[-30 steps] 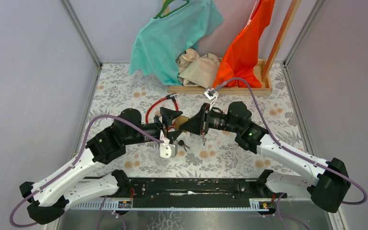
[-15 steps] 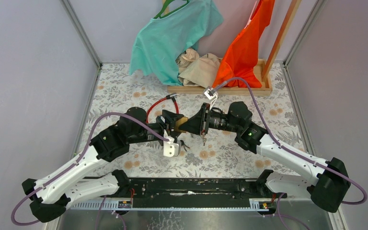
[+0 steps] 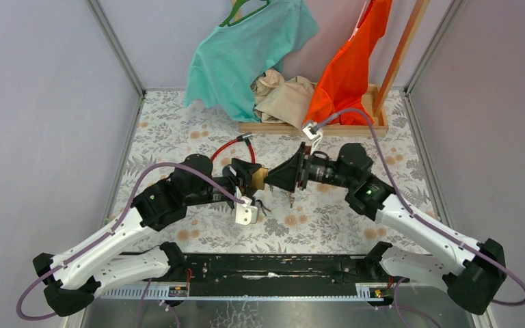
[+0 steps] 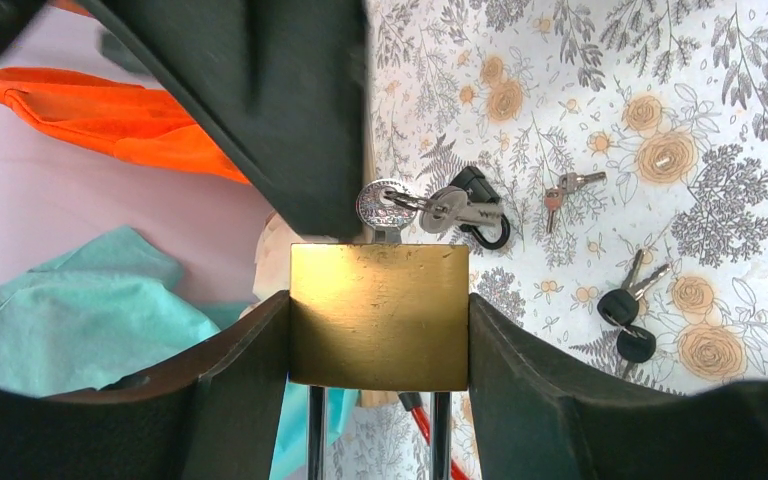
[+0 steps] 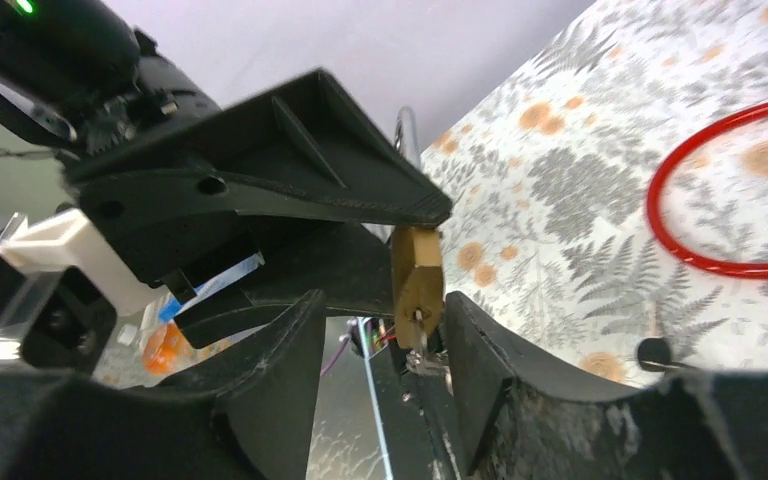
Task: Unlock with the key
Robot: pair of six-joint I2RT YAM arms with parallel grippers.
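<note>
My left gripper point(image 4: 380, 330) is shut on a brass padlock point(image 4: 380, 315), gripping its two sides and holding it above the table; the steel shackle points back toward the wrist. A silver key point(image 4: 388, 208) sticks in the padlock's keyhole, with a ring and a second key point(image 4: 465, 212) hanging from it. My right gripper point(image 5: 385, 330) is open, its fingers on either side of the key point(image 5: 422, 338) below the padlock point(image 5: 417, 275); the key lies close to the right finger. In the top view the two grippers meet at the padlock point(image 3: 260, 179) over mid table.
A red cable point(image 3: 227, 152) loops on the flowered table behind the left gripper. Loose keys with black heads point(image 4: 628, 300) and a small key pair point(image 4: 568, 186) lie on the table. A wooden rack base point(image 3: 314, 126) with hanging clothes stands at the back.
The left gripper closed on the padlock, which stayed in about the same place. The right arm drew back slightly to the right.
</note>
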